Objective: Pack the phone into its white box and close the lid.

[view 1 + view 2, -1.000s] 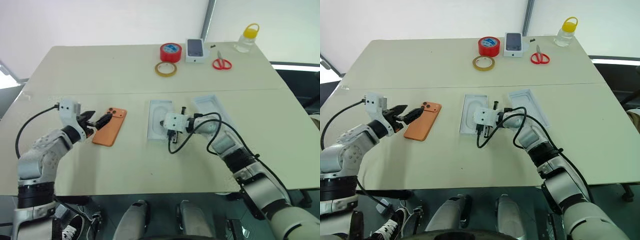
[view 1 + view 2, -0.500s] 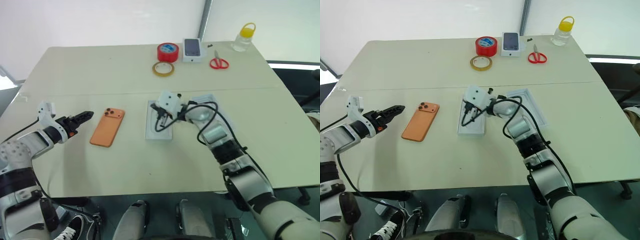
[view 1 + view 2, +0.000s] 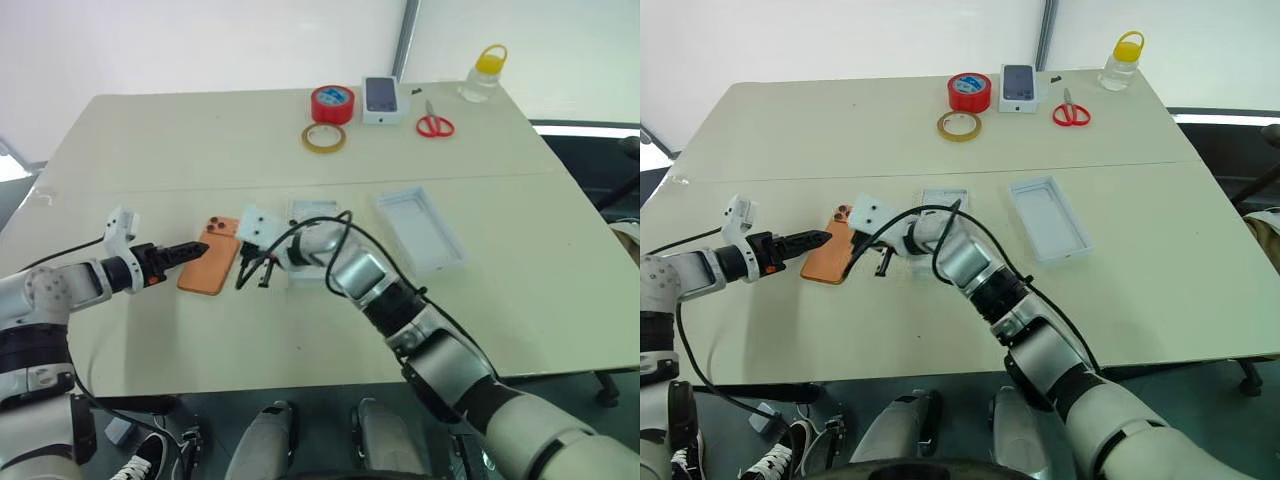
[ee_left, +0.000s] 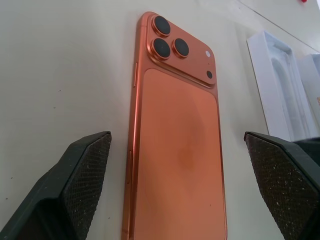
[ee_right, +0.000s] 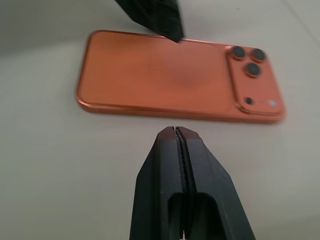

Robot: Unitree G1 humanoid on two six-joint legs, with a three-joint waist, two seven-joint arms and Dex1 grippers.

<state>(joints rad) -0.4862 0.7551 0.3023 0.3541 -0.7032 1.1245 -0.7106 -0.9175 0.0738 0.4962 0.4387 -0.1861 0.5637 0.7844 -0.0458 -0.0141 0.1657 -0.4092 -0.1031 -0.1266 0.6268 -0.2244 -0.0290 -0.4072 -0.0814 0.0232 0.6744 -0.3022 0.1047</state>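
left gripper [image 3: 195, 250]: at the left of the table, jaws spread wide, tips at the middle of the phone's left long edge; in the wrist view a finger [image 4: 75, 192] stands on each side of the phone's middle, neither seen touching it.
phone [image 3: 211, 268]: orange, lying flat, camera block at the far end, on the bare table left of centre, outside any tray.
change, left: a second ago this gripper sat right at the phone; it then drew off to the left and is now lined up along the phone's length.
right gripper [image 3: 881, 264]: fingers pressed together, holding nothing, just beside the phone's right long edge.
change, right: a second ago it was over the white box; it has swung left across the table to the phone.
white box [image 3: 943, 201]: centre, just right of the phone, largely hidden behind the right arm.
lid [image 3: 420, 229]: right of centre, open side up, well apart from the box.
meaning: both tools now bracket the phone; judged, the pick-up comes next. packing and closing are not yet done.
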